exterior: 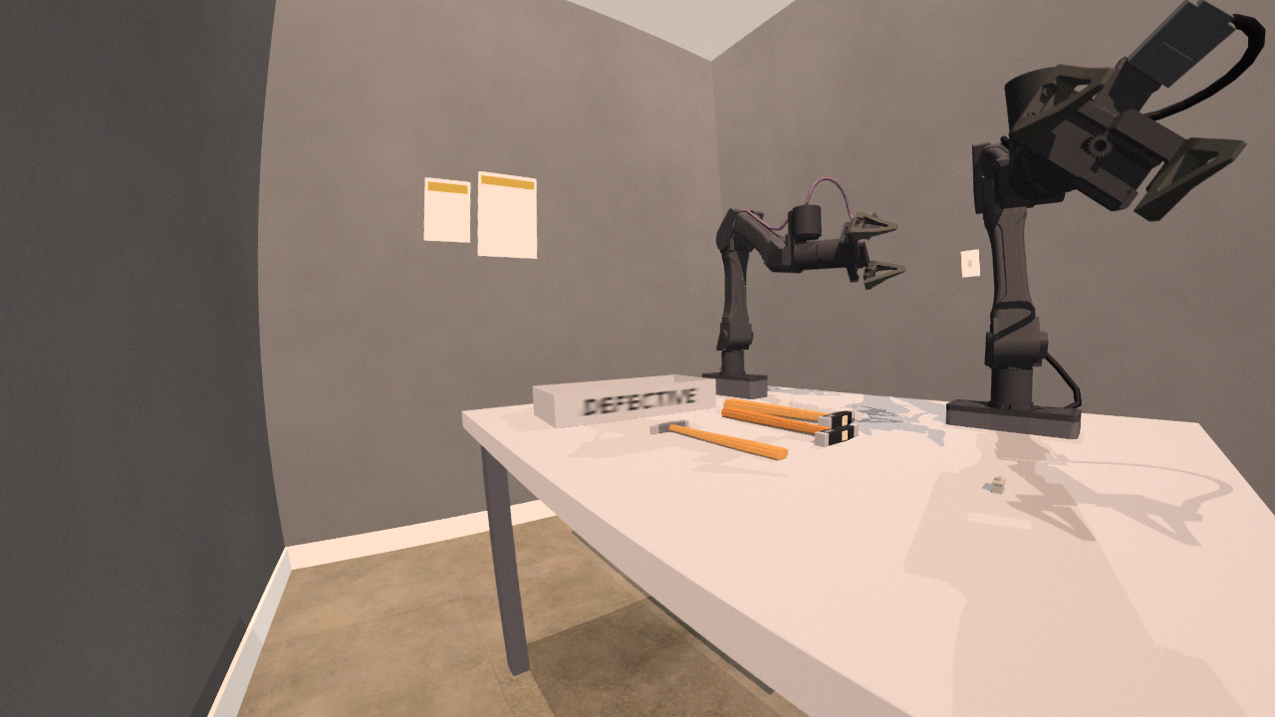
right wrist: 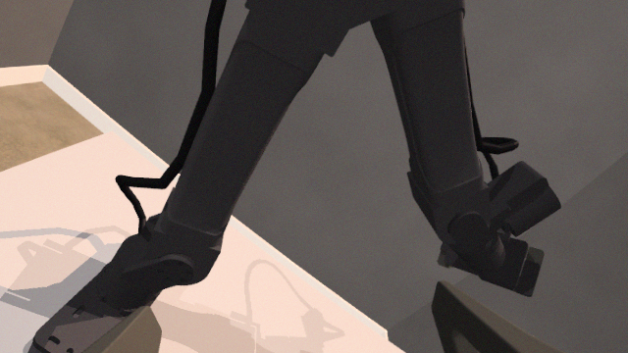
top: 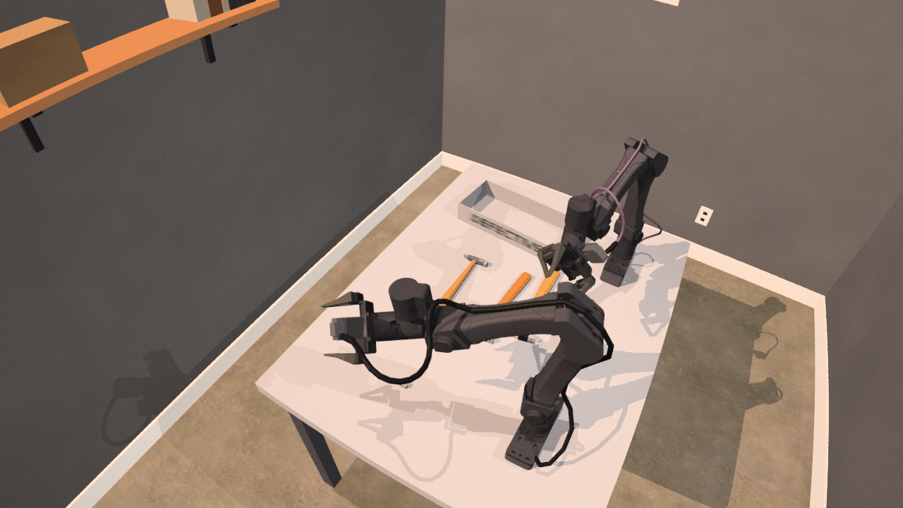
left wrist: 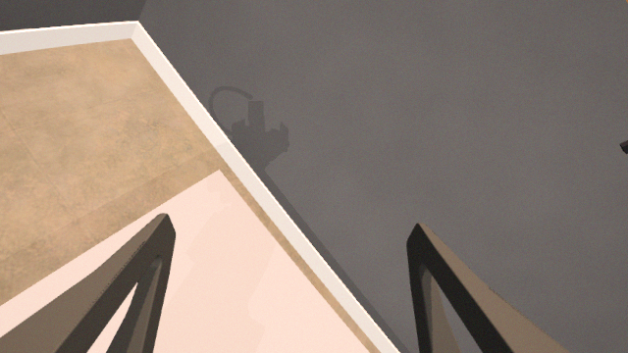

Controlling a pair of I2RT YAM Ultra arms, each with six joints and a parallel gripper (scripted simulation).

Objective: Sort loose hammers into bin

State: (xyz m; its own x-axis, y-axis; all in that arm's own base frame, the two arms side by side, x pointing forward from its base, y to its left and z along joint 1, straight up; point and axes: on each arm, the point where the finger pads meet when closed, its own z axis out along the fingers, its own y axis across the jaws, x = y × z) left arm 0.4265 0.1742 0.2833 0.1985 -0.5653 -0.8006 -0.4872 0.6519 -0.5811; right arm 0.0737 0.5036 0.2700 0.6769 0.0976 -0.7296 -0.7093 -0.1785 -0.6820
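Three hammers with orange handles lie flat on the table. One hammer (top: pixel 457 283) (exterior: pixel 730 443) lies apart, its grey head toward the bin. A second hammer (top: pixel 516 288) (exterior: pixel 768 420) and a third hammer (top: pixel 547 286) (exterior: pixel 777 408) lie side by side, black-and-silver heads away from the bin. The left arm partly hides them in the top view. The gray bin (top: pixel 470 213) (exterior: pixel 560 405) is marked DEFECTIVE; its interior is partly hidden. My left gripper (top: pixel 324 330) (exterior: pixel 1114 151) (left wrist: pixel 294 228) and right gripper (top: pixel 561 282) (exterior: pixel 899 248) (right wrist: pixel 294 296) are open, empty and high above the table.
A tiny pale object (top: pixel 405 385) (exterior: pixel 998 484) lies on the table (exterior: pixel 802 553), on the left arm's side. The left arm crosses above the two paired hammers in the top view. Walls stand behind the table, with a shelf (top: pixel 144 53) on one wall.
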